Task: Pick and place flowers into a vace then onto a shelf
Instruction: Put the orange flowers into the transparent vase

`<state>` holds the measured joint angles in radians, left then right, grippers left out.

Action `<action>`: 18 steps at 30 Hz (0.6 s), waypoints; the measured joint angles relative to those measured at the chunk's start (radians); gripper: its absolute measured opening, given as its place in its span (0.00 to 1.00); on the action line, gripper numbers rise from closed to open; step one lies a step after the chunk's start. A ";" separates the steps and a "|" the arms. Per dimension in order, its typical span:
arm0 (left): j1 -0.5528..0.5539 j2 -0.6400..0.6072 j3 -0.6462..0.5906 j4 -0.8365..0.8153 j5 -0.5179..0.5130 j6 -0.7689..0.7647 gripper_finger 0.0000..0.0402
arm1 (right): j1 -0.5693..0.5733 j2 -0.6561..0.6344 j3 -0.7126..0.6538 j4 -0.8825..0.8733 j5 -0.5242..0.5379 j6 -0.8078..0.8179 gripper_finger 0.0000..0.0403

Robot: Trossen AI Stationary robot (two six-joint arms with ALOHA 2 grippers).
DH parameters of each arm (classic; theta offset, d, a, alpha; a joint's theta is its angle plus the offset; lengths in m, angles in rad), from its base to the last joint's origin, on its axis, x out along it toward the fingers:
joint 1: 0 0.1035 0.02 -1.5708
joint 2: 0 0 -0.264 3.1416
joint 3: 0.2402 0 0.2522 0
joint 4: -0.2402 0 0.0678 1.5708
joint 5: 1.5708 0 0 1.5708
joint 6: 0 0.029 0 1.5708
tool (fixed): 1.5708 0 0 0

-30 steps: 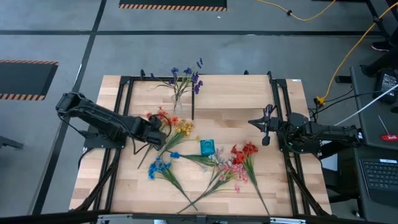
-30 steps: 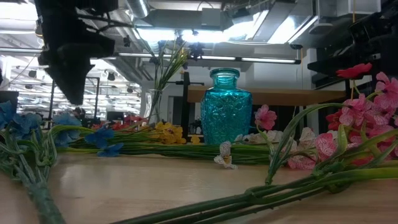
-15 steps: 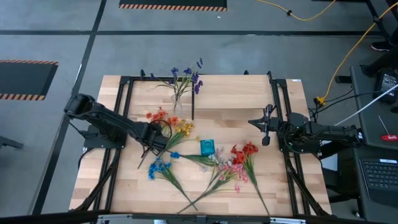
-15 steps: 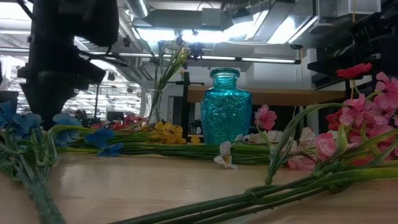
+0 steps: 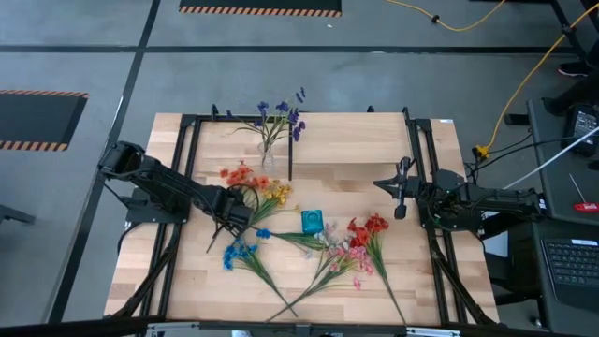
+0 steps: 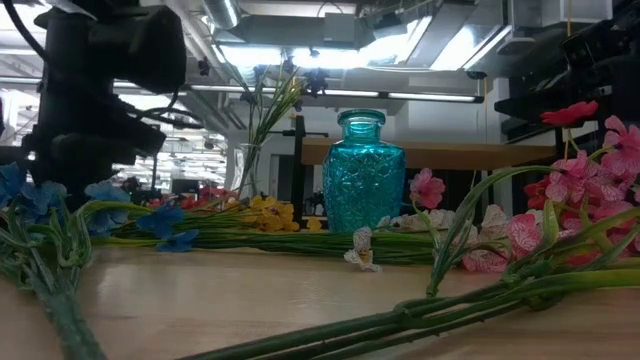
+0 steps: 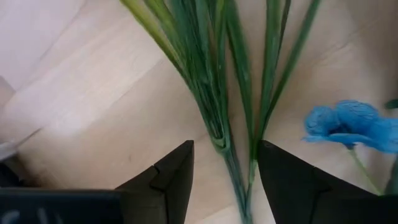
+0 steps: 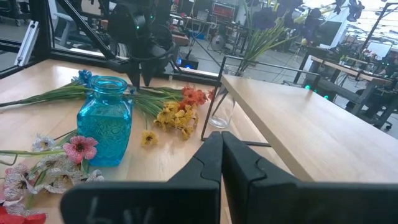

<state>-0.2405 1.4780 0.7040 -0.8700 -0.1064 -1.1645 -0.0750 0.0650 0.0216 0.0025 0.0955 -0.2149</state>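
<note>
**2 vases, 1 filled**

The clear glass vase (image 5: 269,155) beside the shelf (image 5: 360,140) holds purple flowers (image 5: 281,117). The teal vase (image 5: 312,222) stands empty mid-tabletop (image 5: 187,271). The left end effector (image 7: 225,180), fingers spread, straddles green stems of the orange and yellow flowers (image 5: 262,187) lying flat. The right end effector (image 8: 222,155) is clenched on nothing, waiting near the shelf's edge.

A robotics lab or workshop: beyond the light-wood table (image 5: 393,271) lie grey concrete floor (image 5: 281,75) with hazard-striped mats (image 5: 260,9), trailing yellow cable (image 5: 524,84), ceiling ducts (image 6: 300,25) and more benches (image 8: 329,62).
</note>
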 joint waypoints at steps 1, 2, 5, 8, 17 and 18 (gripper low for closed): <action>0.000 -0.001 -0.010 0.019 0.001 0.000 0.42 | 0.000 0.000 0.000 0.000 0.000 0.000 0.02; 0.000 -0.003 -0.022 0.042 0.002 0.000 0.42 | 0.000 0.000 0.000 0.000 0.000 0.000 0.02; 0.000 -0.008 -0.050 0.084 0.006 -0.001 0.42 | 0.000 0.000 0.000 0.000 0.000 0.000 0.02; 0.000 -0.006 -0.059 0.081 0.002 -0.021 0.42 | 0.000 0.000 0.000 0.000 0.000 0.000 0.02; -0.001 -0.005 -0.060 0.054 -0.012 -0.084 0.42 | 0.000 0.000 0.000 0.000 0.000 0.000 0.02; 0.000 -0.005 -0.060 0.053 -0.014 -0.100 0.42 | 0.000 0.000 0.000 0.000 0.000 0.000 0.02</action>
<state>-0.2402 1.4727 0.6445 -0.8174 -0.1207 -1.2648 -0.0752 0.0653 0.0216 0.0026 0.0952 -0.2146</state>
